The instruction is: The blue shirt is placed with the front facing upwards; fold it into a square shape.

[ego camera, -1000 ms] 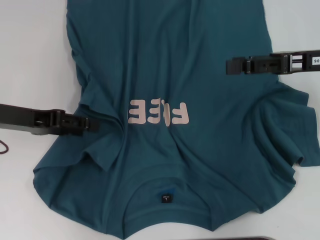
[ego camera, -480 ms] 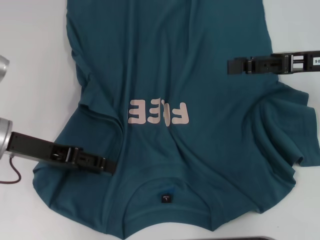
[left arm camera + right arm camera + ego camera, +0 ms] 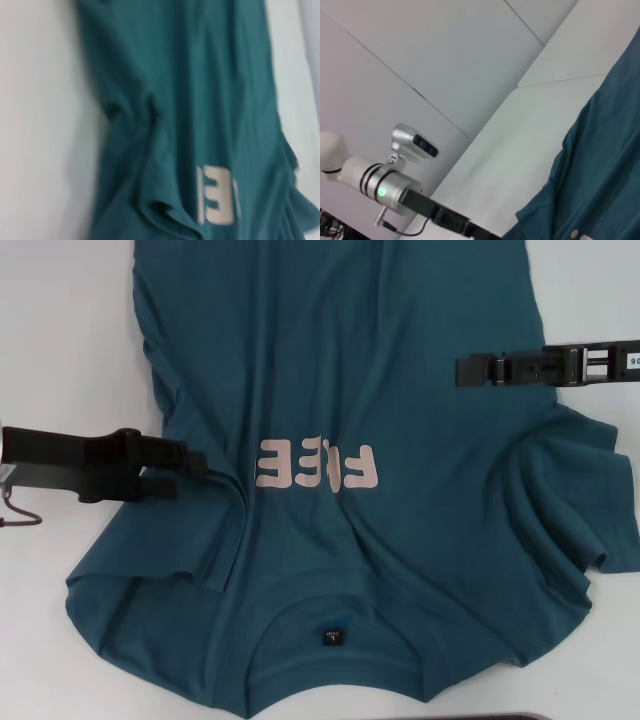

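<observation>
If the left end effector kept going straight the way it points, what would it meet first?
The left end effector points across the blue shirt. It would probably meet the raised fold of cloth just ahead, then the pink letters; its height above the cloth is unclear.

The blue shirt (image 3: 350, 540) is soft cloth. It is not shiny, and it has folds and wrinkles. The pink letters (image 3: 318, 466) on it look flat and smooth, like print. The counter (image 3: 60, 360) is white, smooth and plain. The left gripper (image 3: 185, 472) and the right gripper (image 3: 462, 371) look like hard black plastic, a bit dull. In the right wrist view, the left arm (image 3: 385, 187) has a shiny silver metal part.
</observation>
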Robot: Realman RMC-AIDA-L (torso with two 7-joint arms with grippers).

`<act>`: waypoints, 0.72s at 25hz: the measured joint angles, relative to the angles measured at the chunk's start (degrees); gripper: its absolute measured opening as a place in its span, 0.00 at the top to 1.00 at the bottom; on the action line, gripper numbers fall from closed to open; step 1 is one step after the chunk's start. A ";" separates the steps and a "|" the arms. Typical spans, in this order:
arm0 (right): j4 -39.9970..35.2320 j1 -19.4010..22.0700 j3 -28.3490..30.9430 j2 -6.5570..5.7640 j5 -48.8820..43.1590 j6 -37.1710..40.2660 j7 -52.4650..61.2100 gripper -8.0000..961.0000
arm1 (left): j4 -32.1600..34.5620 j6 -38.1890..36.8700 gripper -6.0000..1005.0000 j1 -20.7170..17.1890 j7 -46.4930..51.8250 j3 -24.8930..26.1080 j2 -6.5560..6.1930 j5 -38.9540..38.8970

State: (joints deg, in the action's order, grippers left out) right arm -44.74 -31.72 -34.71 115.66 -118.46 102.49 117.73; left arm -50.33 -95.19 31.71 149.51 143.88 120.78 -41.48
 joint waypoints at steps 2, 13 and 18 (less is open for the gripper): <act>0.00 0.00 0.11 0.00 0.00 0.00 0.02 0.08 | 1.05 1.79 0.35 0.08 1.90 0.20 -0.19 -0.03; 0.00 0.00 0.42 0.00 -0.01 0.12 0.08 0.08 | 4.56 8.23 0.35 0.98 5.36 -0.18 -0.21 0.23; 0.00 0.00 0.44 0.00 -0.01 0.17 0.11 0.08 | 4.75 10.46 0.35 1.17 5.38 -0.36 -0.25 0.37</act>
State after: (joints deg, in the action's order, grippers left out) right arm -44.74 -31.73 -34.27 115.66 -118.47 102.66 117.84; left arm -45.58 -84.73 32.89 154.89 143.52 120.52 -41.11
